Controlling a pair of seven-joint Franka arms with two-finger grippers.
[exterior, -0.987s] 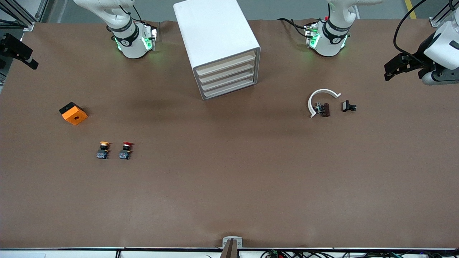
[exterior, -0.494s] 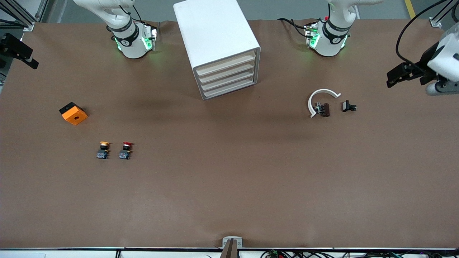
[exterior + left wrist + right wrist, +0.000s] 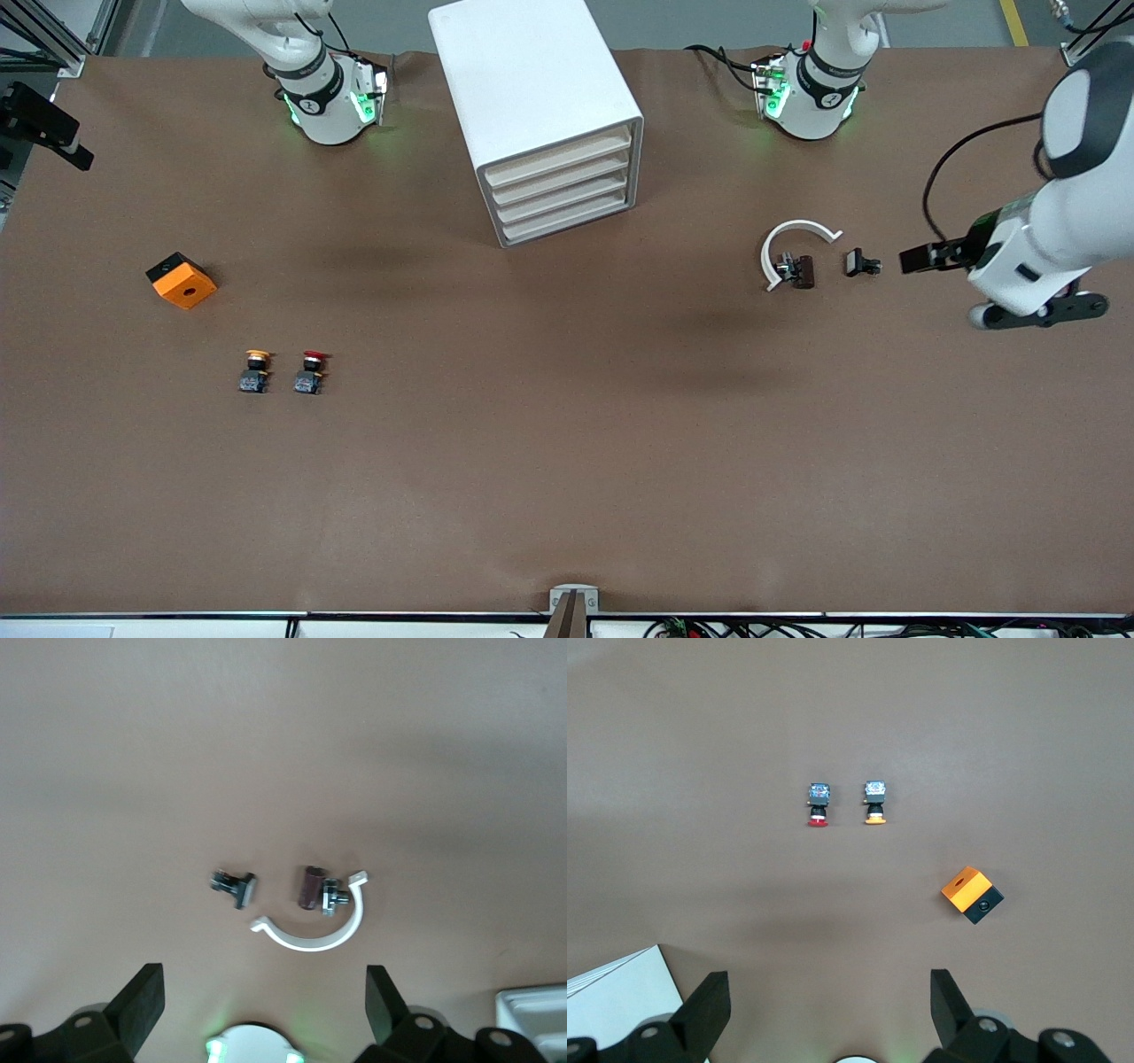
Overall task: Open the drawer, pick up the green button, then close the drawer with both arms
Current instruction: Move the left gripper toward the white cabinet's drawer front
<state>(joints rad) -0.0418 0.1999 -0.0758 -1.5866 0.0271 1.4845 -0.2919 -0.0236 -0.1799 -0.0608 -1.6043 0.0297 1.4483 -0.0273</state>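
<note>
The white cabinet point(image 3: 540, 115) stands at the back middle of the table with its four drawers point(image 3: 560, 193) all shut. The green-capped button is hidden from every view. My left gripper point(image 3: 923, 259) hangs open and empty over the table at the left arm's end, beside a small black part point(image 3: 861, 263). In the left wrist view, the left gripper point(image 3: 261, 1010) has its jaws wide apart over bare table. My right gripper point(image 3: 49, 133) waits at the right arm's end of the table. In the right wrist view, the right gripper point(image 3: 828, 1010) is open and empty.
A white curved piece point(image 3: 797, 239) and a brown part point(image 3: 803, 271) lie beside the black part. A yellow-capped button point(image 3: 256, 370) and a red-capped button point(image 3: 310, 371) stand near an orange block point(image 3: 182, 280) toward the right arm's end.
The left arm has swung round and its gripper has come in from the table's end to just beside the small black part. The right arm has not moved.
</note>
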